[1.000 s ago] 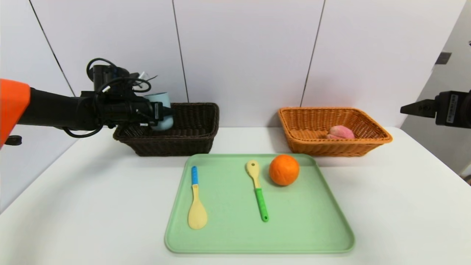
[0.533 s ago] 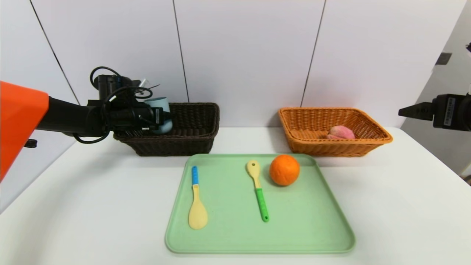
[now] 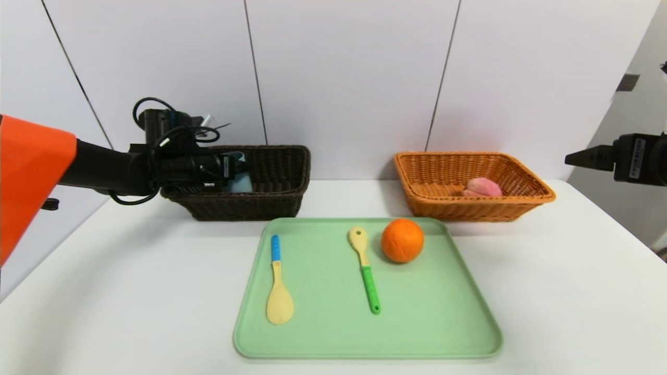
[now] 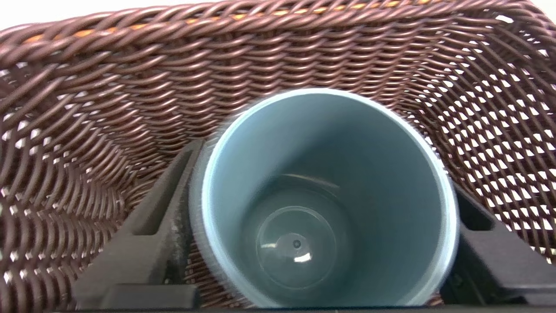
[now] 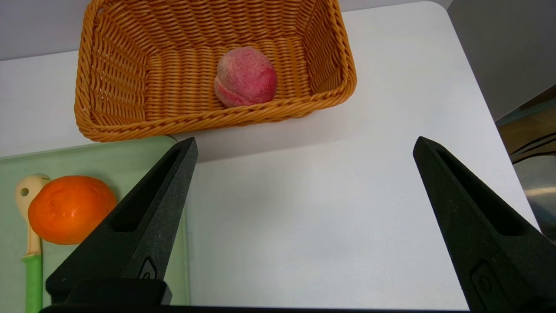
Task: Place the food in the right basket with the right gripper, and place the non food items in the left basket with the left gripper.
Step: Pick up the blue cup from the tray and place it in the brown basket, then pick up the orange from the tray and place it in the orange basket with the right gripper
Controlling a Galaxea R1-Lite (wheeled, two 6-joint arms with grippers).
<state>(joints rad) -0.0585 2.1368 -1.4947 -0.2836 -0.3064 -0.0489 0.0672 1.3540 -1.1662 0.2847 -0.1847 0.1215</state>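
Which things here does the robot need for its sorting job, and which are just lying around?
Part of the job:
- grey-blue cylindrical cup, inside the dark brown woven basket, between the left gripper fingers
- round orange
- pink-red peach in the light orange-tan woven basket
- blue-handled pale yellow spoon
- green-handled pale yellow spoon
- right gripper, open, parked

Just there:
- flat green tray
- white table

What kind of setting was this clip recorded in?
Most likely a lab or test room set up for sorting: a plain white table against bare white wall panels, with a green tray and two wicker baskets laid out.
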